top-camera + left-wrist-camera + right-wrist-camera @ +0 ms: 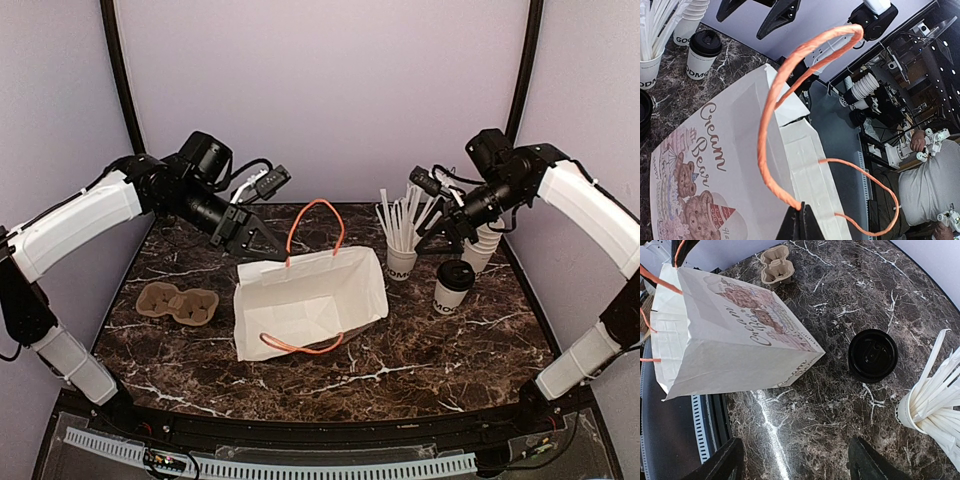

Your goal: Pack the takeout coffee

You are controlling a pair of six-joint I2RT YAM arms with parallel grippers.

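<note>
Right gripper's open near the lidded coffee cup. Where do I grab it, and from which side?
Take the takeout coffee by its white paper wall just under the black lid, fingers level, coming from its near-right side. It stands upright, the stick cup and cup stack crowd its far side, and the domed lid might pop off.

White paper bag (310, 300) with orange handles (315, 225) and "Cream Bear" print is held tilted by the left gripper over the dark marble table (430, 350). Its open rim is right at the left gripper (272, 248) tips, and one handle loops up just past them. Cardboard cup carrier (178, 302) lies flat, left of that gripper and nearer the table's front edge, apart from the bag. Cup of white sticks (402, 255) stands upright just left of the right gripper (438, 238); stack of lidless cups (480, 250) is just to its right, partly hidden.
</note>
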